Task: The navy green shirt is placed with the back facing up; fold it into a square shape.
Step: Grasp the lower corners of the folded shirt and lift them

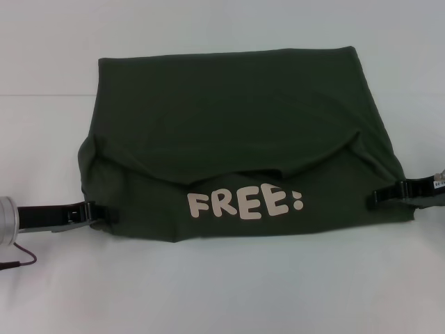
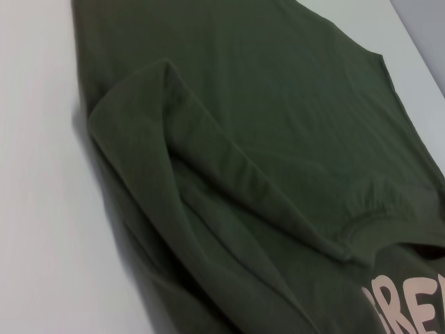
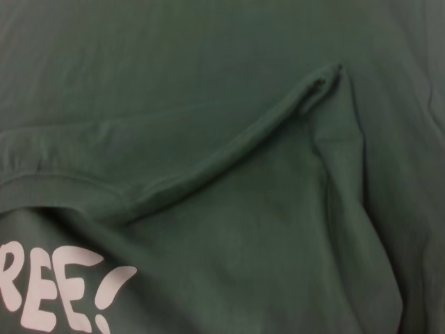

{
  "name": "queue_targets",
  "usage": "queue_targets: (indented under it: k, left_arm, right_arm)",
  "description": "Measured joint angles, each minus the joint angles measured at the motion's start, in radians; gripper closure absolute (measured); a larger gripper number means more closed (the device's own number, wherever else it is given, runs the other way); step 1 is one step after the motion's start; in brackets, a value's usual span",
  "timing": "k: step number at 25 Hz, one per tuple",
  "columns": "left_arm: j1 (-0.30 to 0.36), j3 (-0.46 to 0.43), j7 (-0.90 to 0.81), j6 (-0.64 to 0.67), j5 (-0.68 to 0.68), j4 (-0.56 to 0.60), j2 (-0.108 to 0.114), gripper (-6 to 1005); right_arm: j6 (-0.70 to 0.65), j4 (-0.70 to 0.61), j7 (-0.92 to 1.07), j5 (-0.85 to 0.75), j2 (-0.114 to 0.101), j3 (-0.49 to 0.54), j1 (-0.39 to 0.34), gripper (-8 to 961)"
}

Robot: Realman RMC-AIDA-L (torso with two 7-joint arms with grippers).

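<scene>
The navy green shirt lies folded into a wide block on the white table. A curved folded edge runs across its near half, and below that edge the pale letters "FREE:" face up. My left gripper is at the shirt's near left edge, shut on the cloth. At the near right edge, my right gripper is likewise shut on the cloth. The left wrist view is filled with creased green cloth and part of the print. Only cloth and the print's end appear in the right wrist view.
A silver wrist section and a thin dark cable of the left arm lie at the left edge of the head view. White tabletop surrounds the shirt on all sides.
</scene>
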Motion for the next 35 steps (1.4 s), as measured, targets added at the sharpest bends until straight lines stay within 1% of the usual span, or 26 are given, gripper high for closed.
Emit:
queue_targets:
  k: [6, 17, 22, 27, 33, 35]
  left_arm:
    - [0.0, -0.001, -0.001, 0.0, 0.0, 0.0, -0.002, 945]
    - [0.001, -0.004, -0.001, 0.0, -0.003, 0.0, -0.003, 946]
    - [-0.001, -0.004, -0.002, 0.0, -0.004, 0.0, -0.002, 946]
    - [-0.001, -0.004, -0.002, 0.0, -0.006, 0.0, 0.0, 946]
    - [-0.004, 0.0, -0.004, 0.031, -0.003, 0.0, 0.008, 946]
    - [-0.006, 0.003, -0.007, 0.059, 0.002, 0.001, 0.015, 946]
  right_arm:
    - [-0.002, -0.003, -0.002, 0.019, 0.001, -0.001, 0.002, 212]
    - [-0.005, -0.011, -0.039, 0.022, 0.0, -0.006, 0.0, 327]
    - [-0.005, -0.011, -0.04, 0.02, 0.0, -0.008, 0.001, 561]
    - [-0.008, -0.011, -0.042, 0.024, -0.005, -0.008, -0.002, 767]
    - [-0.06, -0.011, -0.086, 0.045, -0.012, -0.001, -0.007, 919]
    - [-0.093, -0.011, -0.105, 0.058, -0.014, -0.001, -0.012, 920]
